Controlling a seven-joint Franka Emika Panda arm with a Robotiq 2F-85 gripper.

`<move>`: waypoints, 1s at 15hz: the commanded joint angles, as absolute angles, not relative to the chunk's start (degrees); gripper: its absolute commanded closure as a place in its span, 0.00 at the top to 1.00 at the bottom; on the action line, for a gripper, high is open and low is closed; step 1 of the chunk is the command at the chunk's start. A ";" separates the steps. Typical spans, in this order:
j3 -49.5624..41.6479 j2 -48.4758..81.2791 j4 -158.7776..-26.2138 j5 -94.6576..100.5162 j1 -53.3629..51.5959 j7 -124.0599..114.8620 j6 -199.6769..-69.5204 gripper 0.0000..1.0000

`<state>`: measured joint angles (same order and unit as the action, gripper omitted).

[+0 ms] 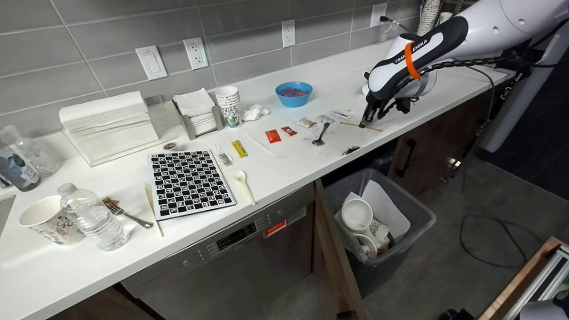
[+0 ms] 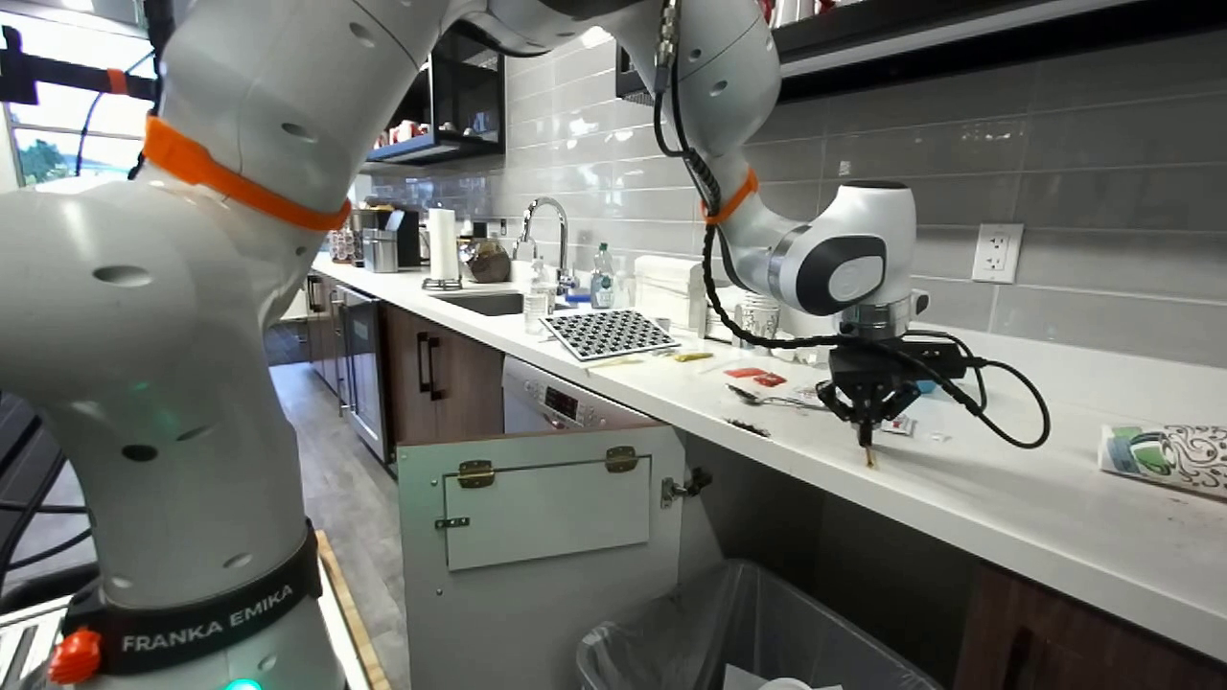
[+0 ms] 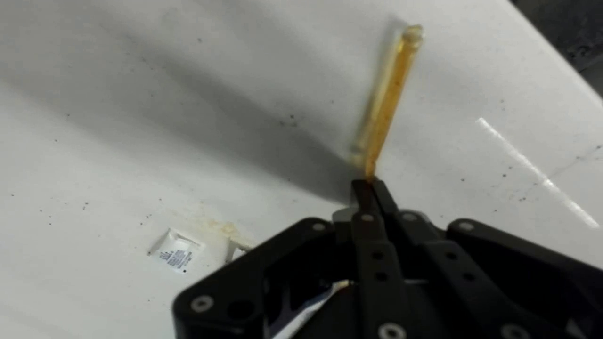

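Observation:
My gripper (image 3: 370, 184) is shut on a thin amber stick (image 3: 393, 89), pinched between its fingertips. The stick reaches out beyond the tips in the wrist view, with its shadow close beside it. In both exterior views the gripper (image 1: 365, 123) (image 2: 867, 439) points down near the counter's front edge. The stick (image 1: 374, 129) lies flat there, at or just above the counter; I cannot tell if it touches. Small packets (image 1: 342, 114) lie close behind it. A metal spoon (image 1: 321, 135) lies to one side. A small white packet (image 3: 178, 252) shows in the wrist view.
A grey bin (image 1: 411, 236) with cups and paper stands below the counter, beside an open cabinet door (image 2: 546, 508). Dark crumbs (image 1: 351, 150) lie near the edge. A blue bowl (image 1: 294, 97) stands near the wall. A patterned cup (image 2: 1165, 458) lies on its side.

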<state>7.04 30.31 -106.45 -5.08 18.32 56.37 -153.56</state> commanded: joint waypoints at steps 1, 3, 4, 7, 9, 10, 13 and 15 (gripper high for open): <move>9.51 28.52 -107.22 -8.13 19.66 58.39 -151.67 0.01; 10.04 27.28 -107.74 -8.73 19.36 58.09 -150.24 0.01; 10.25 26.55 -107.85 -8.97 18.91 57.83 -149.08 0.01; 8.83 24.55 -107.90 -7.48 16.05 55.26 -145.10 0.01; 7.89 23.48 -108.02 -6.54 13.93 53.62 -142.76 0.01; 7.26 22.96 -108.15 -5.76 12.48 51.94 -142.09 0.01; 5.73 22.29 -108.81 -3.80 8.57 46.18 -143.62 0.01; 5.81 22.06 -109.05 -3.67 6.69 42.58 -144.64 0.01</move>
